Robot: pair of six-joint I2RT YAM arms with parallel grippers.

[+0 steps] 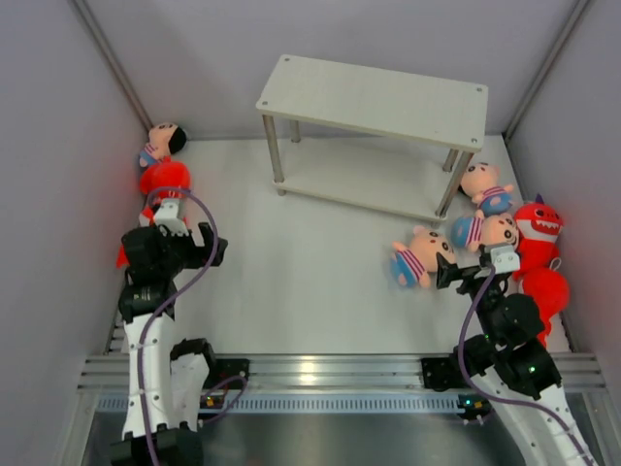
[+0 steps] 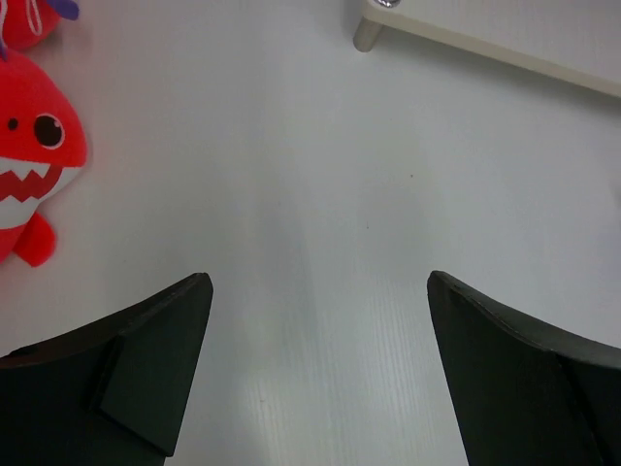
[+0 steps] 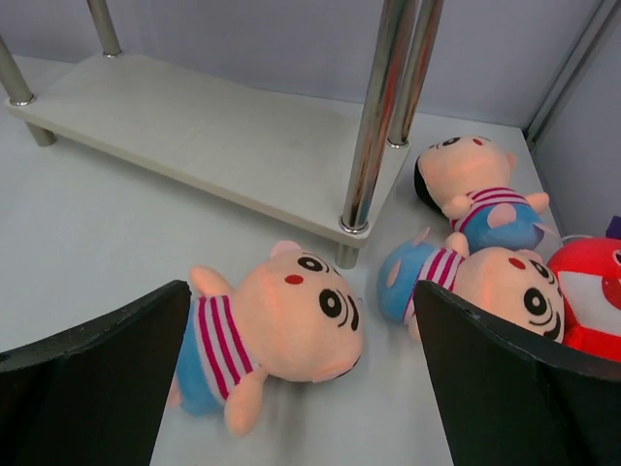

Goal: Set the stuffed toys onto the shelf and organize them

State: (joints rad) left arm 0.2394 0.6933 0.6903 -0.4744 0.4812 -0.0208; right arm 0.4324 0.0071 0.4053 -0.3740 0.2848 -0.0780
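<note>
The shelf (image 1: 374, 97) stands at the back, both boards bare; its lower board (image 3: 204, 136) shows in the right wrist view. Three striped-shirt dolls lie by its right legs: one (image 1: 423, 254) (image 3: 281, 335), one (image 1: 485, 231) (image 3: 485, 282) and one (image 1: 487, 187) (image 3: 475, 184). A red shark (image 1: 539, 223) (image 3: 592, 291) lies by the right wall. Another doll (image 1: 163, 144) and a red shark (image 1: 165, 180) (image 2: 29, 155) lie at the left wall. My right gripper (image 1: 454, 274) (image 3: 301, 287) is open just short of the nearest doll. My left gripper (image 1: 209, 243) (image 2: 320, 277) is open and empty over bare table.
Grey walls close in on the left, right and back. A second red plush (image 1: 546, 291) lies by the right wall beside my right arm. The shelf's silver legs (image 3: 374, 116) stand close behind the nearest doll. A shelf foot (image 2: 367, 34) shows ahead of the left gripper.
</note>
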